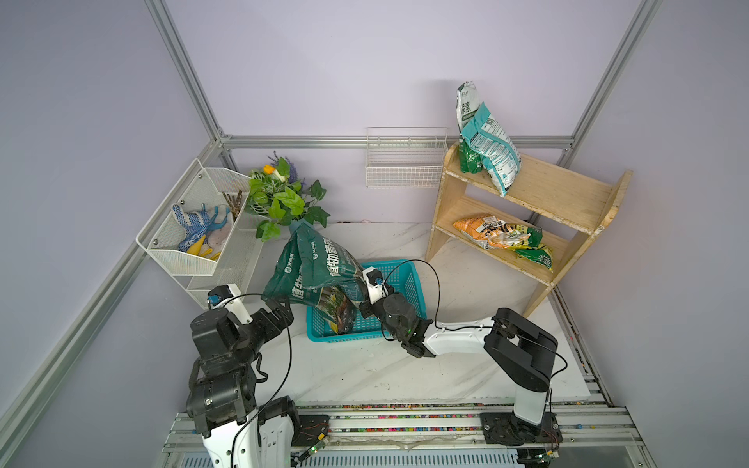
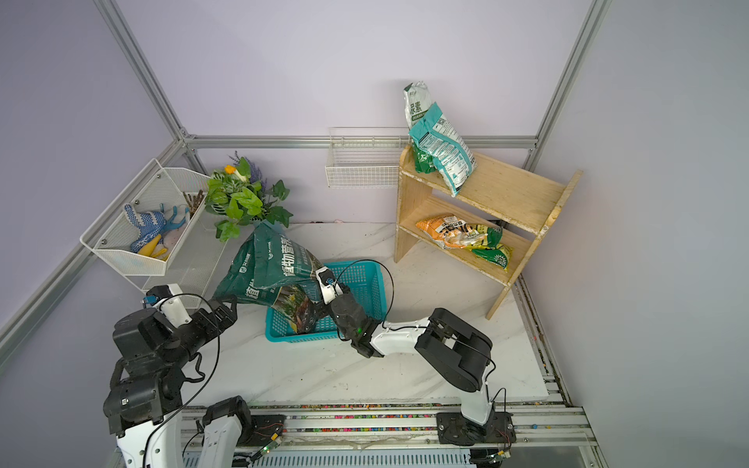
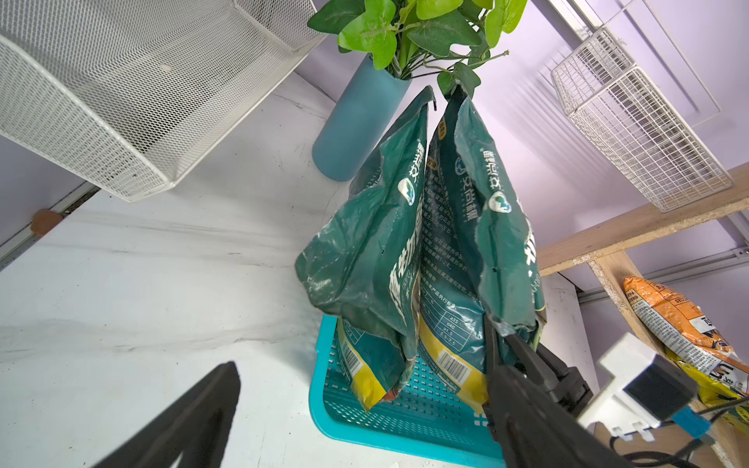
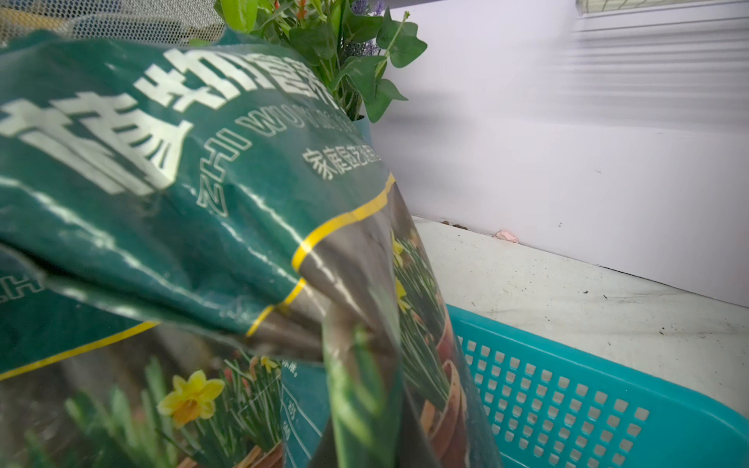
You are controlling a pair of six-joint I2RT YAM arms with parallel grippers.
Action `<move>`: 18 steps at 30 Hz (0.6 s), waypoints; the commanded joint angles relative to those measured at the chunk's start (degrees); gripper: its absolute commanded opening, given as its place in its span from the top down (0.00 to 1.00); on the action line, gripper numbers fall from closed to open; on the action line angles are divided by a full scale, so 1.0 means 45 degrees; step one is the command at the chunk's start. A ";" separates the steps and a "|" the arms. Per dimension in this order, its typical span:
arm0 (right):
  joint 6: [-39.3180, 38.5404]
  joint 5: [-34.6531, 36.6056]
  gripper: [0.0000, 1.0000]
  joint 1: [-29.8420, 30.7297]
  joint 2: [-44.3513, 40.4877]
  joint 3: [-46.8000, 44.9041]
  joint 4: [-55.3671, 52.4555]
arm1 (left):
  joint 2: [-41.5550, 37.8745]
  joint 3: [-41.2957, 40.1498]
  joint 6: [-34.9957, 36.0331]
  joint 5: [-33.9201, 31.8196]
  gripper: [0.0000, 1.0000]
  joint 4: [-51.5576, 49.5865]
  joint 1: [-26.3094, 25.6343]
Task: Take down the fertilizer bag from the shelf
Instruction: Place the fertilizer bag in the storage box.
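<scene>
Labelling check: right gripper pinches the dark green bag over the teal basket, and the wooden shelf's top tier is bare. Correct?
Not quite. The top tier of the wooden shelf is not bare: white-and-teal bags stand on it, as both top views show. The rest holds: the right gripper pinches the dark green bag over the teal basket.

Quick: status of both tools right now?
Left tool: open, holding nothing.
Right tool: closed, pinching an edge of the green bag.
</scene>
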 commanded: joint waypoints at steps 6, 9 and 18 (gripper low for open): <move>-0.0201 -0.0085 1.00 0.0597 0.1040 0.0250 0.3762 | -0.0102 0.0083 0.0042 -0.0072 0.00 -0.0164 -0.0045; -0.0437 0.0303 1.00 0.0890 0.1409 0.0087 0.4328 | -0.0110 0.0082 0.0048 -0.0045 0.00 -0.0164 -0.0055; -0.0757 0.0604 1.00 0.1432 0.2192 0.0184 0.4322 | -0.0107 0.0064 0.0050 -0.0042 0.00 -0.0145 -0.0050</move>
